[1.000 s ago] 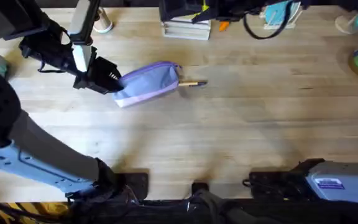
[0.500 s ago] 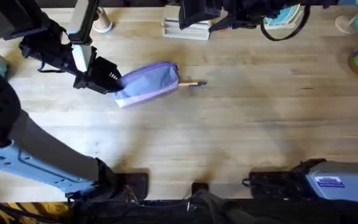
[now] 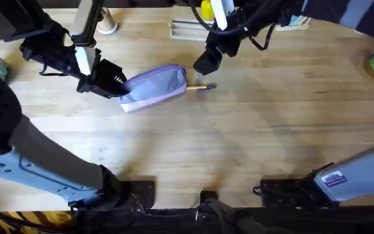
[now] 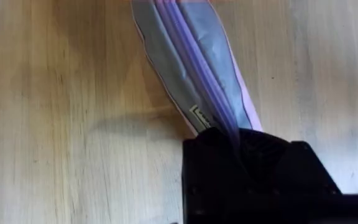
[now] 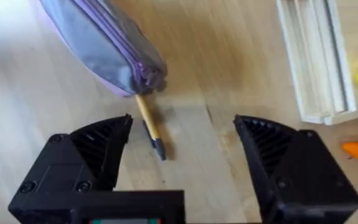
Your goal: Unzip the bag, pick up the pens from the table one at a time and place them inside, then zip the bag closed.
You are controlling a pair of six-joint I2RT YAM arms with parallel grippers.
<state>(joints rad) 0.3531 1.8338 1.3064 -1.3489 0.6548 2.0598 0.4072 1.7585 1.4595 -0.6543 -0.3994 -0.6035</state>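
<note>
While the left gripper (image 3: 119, 83) clamps one end of the soft lavender-purple fabric pouch (image 3: 154, 86) lying on the pale plank table (image 3: 252, 130), a thin tan-yellow pen (image 5: 149, 126) with a dark tip pokes from its other end, the right gripper (image 5: 182, 149) spread wide above.

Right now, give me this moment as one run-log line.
left fingers: shut on bag end | right fingers: open above pen | pen: on table, beside bag | zipper: closed

Bag (image 3: 155, 86) on the table (image 3: 239, 143), left of centre; pen (image 3: 202, 87) touching its right end, pointing right. Left gripper (image 3: 114, 83) at the bag's left end. Right gripper (image 3: 206, 63) just behind the pen. Pale tray (image 3: 188, 28) farther back.
</note>
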